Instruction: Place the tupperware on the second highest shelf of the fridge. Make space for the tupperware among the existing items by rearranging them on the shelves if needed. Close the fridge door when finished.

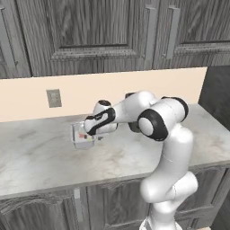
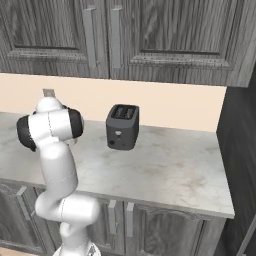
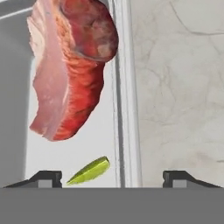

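So my gripper (image 3: 112, 177) is right down over the tupperware (image 1: 82, 136), which sits on the marble counter (image 1: 40, 157) toward its far left part, just below the beige wall with the outlet (image 1: 54, 98). Through the hand view I'm looking straight into the tub: a big chunk of pinkish-red meat (image 3: 72, 65) fills most of it and a little yellow-green wedge (image 3: 89, 171) lies near my fingertips. My two fingers are spread wide, and the tub's pale right wall (image 3: 124, 96) runs up between them, so one tip is over the inside of the tub and the other is over bare counter. I'm not gripping anything as far as I can see, nothing is pinched between the pads. In the left base view my hand covers the right side of the tub. Off to the right on the same counter there's a black toaster (image 2: 122, 126), well apart from the tub, standing under the dark wood cabinets (image 2: 150, 35).
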Tool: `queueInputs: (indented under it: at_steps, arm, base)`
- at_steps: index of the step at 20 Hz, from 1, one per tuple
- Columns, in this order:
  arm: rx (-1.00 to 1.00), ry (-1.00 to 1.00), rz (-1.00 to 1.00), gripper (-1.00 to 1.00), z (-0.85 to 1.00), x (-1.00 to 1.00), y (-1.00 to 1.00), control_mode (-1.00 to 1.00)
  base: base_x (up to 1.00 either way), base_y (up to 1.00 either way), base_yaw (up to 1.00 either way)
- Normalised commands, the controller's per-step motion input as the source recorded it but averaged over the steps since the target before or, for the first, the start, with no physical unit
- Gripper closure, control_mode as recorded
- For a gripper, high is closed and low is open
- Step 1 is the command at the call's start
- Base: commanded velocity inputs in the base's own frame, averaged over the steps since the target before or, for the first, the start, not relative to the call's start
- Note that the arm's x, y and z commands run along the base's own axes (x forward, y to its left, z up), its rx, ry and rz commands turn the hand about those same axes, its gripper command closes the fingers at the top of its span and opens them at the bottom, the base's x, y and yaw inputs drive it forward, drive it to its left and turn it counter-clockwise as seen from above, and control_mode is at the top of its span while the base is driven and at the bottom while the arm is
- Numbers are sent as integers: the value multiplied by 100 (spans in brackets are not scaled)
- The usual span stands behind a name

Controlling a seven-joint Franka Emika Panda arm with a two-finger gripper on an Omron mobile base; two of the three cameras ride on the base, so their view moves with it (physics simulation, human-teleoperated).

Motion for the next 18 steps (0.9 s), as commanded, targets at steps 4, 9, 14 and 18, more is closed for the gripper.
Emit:
queueInputs:
  at_steps: [4, 9, 14, 18]
  arm:
    - [0, 0, 0, 100, -28, 30, 14, -100]
    - [0, 0, 0, 100, -8, 8, 2, -100]
    - [0, -7, -8, 100, 18, -76, -16, -100]
    - [1, -11, -21, 100, 58, -100, -45, -100]
  base:
    - [0, 0, 0]
    - [0, 0, 0]
    - [0, 0, 0]
    - [0, 0, 0]
